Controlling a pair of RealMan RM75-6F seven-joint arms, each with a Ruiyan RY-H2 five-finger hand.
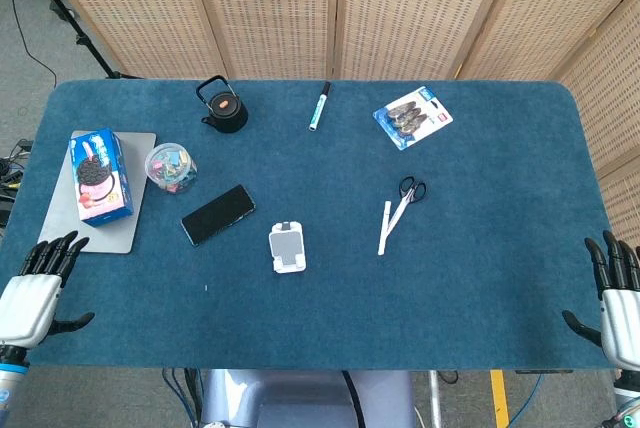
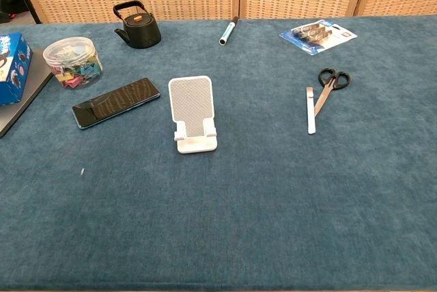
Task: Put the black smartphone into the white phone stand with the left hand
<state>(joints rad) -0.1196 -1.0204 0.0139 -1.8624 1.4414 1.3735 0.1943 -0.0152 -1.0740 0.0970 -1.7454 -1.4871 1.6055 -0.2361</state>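
— Blue worktop [image 1: 480, 288], wicker screens behind. Where's the black smartphone [image 1: 217, 214]?
— Flat, just left of white phone stand [image 1: 287, 247], lying diagonally. Up-right of left hand [image 1: 35, 288], nearer it; fingers spread, nothing held.

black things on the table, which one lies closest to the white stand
The black smartphone, lying flat just left of the white phone stand. The black kettle, marker and scissors all sit farther away.

Bright, even light; soft shadows, sharp focus.
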